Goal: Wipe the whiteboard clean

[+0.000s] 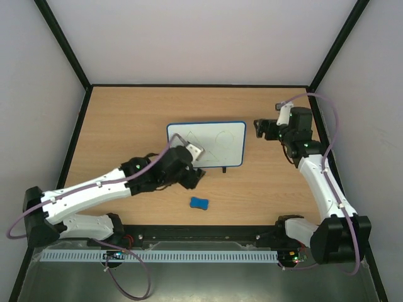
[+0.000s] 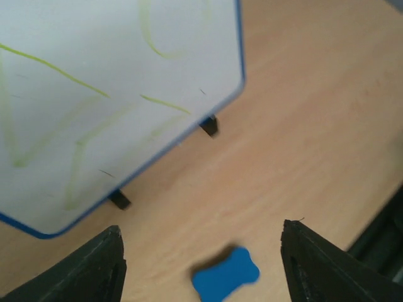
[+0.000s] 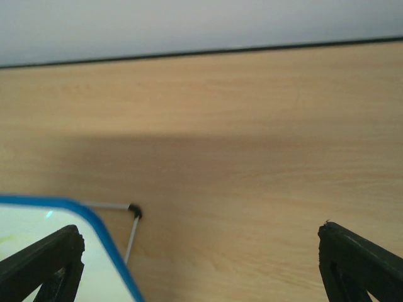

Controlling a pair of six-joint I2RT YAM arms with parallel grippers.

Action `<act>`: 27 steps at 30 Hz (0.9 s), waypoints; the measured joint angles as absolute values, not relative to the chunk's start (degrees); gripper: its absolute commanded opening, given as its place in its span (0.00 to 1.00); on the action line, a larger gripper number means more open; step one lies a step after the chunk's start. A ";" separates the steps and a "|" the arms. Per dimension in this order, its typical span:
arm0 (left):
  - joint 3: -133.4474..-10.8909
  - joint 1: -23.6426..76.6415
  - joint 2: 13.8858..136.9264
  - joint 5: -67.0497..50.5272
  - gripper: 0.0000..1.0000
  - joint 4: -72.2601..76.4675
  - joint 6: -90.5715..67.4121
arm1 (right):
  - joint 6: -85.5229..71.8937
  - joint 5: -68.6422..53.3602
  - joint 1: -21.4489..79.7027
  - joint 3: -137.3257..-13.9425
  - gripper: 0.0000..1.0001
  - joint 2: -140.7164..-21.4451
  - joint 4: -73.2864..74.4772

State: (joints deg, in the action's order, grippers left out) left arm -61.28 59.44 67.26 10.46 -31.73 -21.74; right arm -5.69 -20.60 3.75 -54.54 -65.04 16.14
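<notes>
The whiteboard (image 1: 214, 141) stands mid-table, blue-rimmed, with faint green triangles and a circle on it. In the left wrist view the whiteboard (image 2: 94, 94) fills the upper left, its black feet showing below the rim. A small blue eraser (image 1: 199, 202) lies on the wood in front of the board. My left gripper (image 1: 194, 177) hovers by the board's lower left edge. It is open and empty, and the eraser (image 2: 225, 274) lies on the table beyond and between the fingers (image 2: 315, 264). My right gripper (image 1: 259, 128) is open and empty just right of the board, whose whiteboard corner (image 3: 28, 217) shows at lower left.
A thin wire stand (image 3: 133, 211) juts out behind the board's corner. Black frame posts and pale walls close in the wooden table (image 1: 126, 113) at the back and sides. A black rail (image 1: 201, 234) runs along the near edge between the arm bases.
</notes>
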 measured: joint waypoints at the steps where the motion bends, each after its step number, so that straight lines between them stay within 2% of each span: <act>1: -60.73 61.45 68.03 10.02 0.65 -31.86 -21.78 | -5.23 -22.22 3.66 -53.41 0.98 -65.04 15.99; 5: -60.40 67.22 71.90 8.45 0.63 -32.34 -20.34 | -3.73 -27.68 3.29 -49.17 0.98 -64.99 15.09; 7: -60.36 70.08 74.02 8.34 0.66 -32.38 -18.41 | -2.90 -30.04 3.09 -47.35 0.98 -64.93 14.87; 8: -60.36 71.77 75.18 8.16 0.78 -32.34 -17.37 | -2.50 -31.07 3.05 -46.61 0.98 -64.86 14.85; 11: -60.49 75.72 78.96 8.27 0.90 -32.60 -13.89 | -1.45 -33.74 2.92 -45.15 0.98 -64.77 14.81; 18: -60.73 78.85 87.37 9.47 0.79 -34.87 -4.99 | -0.05 -38.20 2.68 -43.55 0.98 -64.38 14.02; 27: -60.80 68.69 92.27 6.22 0.83 -37.56 6.70 | 2.04 -40.82 2.61 -43.38 0.98 -63.79 13.87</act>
